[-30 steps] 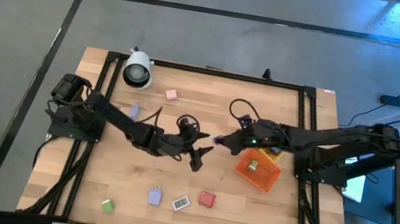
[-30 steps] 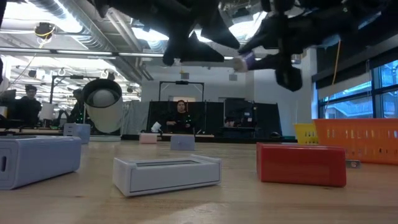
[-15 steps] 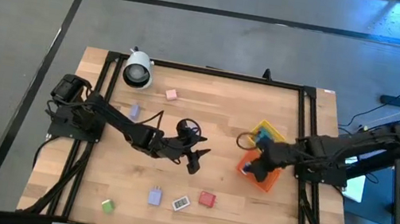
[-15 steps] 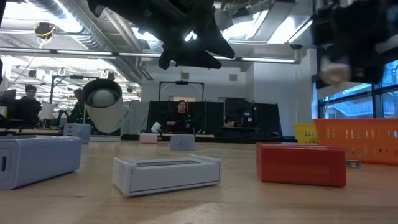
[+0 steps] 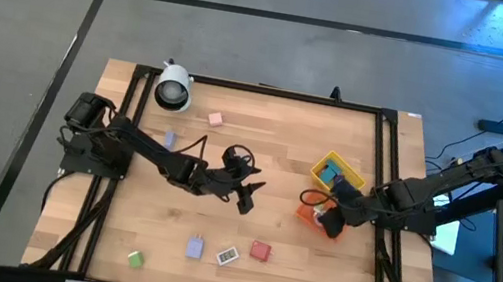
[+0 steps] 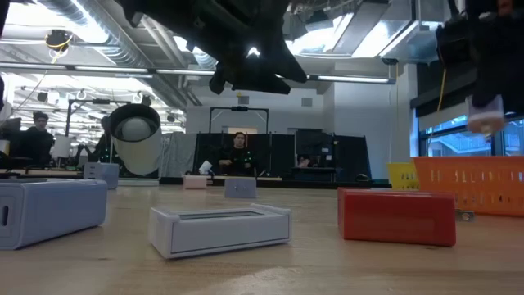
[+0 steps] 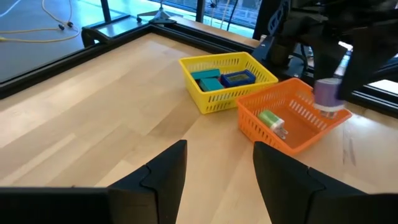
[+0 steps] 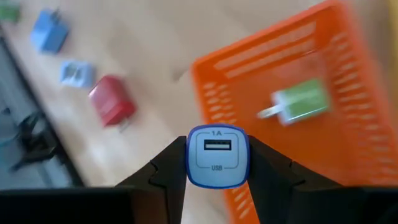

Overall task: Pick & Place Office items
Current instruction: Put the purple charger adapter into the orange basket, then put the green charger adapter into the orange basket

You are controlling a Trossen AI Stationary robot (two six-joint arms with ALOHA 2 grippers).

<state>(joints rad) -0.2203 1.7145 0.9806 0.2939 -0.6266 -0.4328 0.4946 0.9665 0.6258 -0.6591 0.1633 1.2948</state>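
Observation:
My right gripper (image 5: 325,219) is shut on a small lavender-blue USB charger block (image 8: 216,155) and hangs over the orange bin (image 7: 292,115). A green charger (image 7: 270,119) lies on that bin's floor. My left gripper (image 7: 217,180) hovers open over the table's middle with nothing between its fingers. Loose on the wood lie a pink block (image 5: 215,118), a lavender block (image 5: 169,138), a blue charger (image 5: 196,248), a white piece (image 5: 227,256), a red block (image 5: 259,252) and a green block (image 5: 135,258). My right gripper pinches the charger block by its two opposite sides (image 8: 189,158) between its two fingers. The fingers slant down from the table's right side. The block's USB face (image 8: 216,147) is turned toward the wrist. The block (image 7: 328,96) is lifted clear, above the orange bin's rim.
A yellow bin (image 5: 333,166) with blue and teal pieces stands just beyond the orange one. A white cylinder with a dark lens face (image 5: 174,88) stands at the far left. Black rails (image 5: 260,89) frame the table. Bare wood lies between the two arms.
My right gripper has carried the lavender-blue charger from near my left gripper at the table's middle toward the right edge. It now stands over the orange bin and has tipped further downward. It stayed shut on the block. My left gripper's fingers have drawn somewhat closer together.

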